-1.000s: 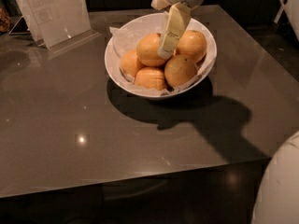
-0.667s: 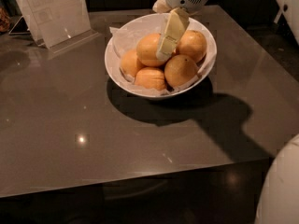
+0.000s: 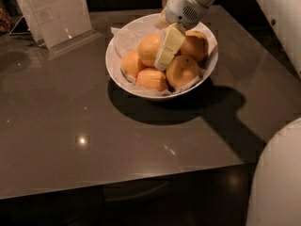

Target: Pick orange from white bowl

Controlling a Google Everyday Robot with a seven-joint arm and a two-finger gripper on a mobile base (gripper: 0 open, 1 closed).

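Gripper (image 3: 164,59) is positioned inside the white bowl (image 3: 123,36), hanging from the white wrist housing (image 3: 187,6) that enters from the top of the camera view; its pale yellow tip points down and lies against the right flank of the orange (image 3: 148,48), in the gap between that fruit and the two oranges on the right. The gripper is open and has hold of nothing. Compared with one second ago, the gripper sits lower and deeper among the fruit, and the wrist housing has come down with it. The orange remains in the upper middle of the pile, resting on the others. Four smaller oranges surround it in the same arrangement as before: left (image 3: 130,63), front (image 3: 152,79), front right (image 3: 182,71), and back right (image 3: 196,45). White paper lining (image 3: 123,36) shows along the bowl's inner wall. The bowl stands at the far centre of the grey table (image 3: 94,126), position unchanged. A clear sign holder (image 3: 52,12) stands at the far left corner. A rounded white robot part (image 3: 277,178) fills the lower right.
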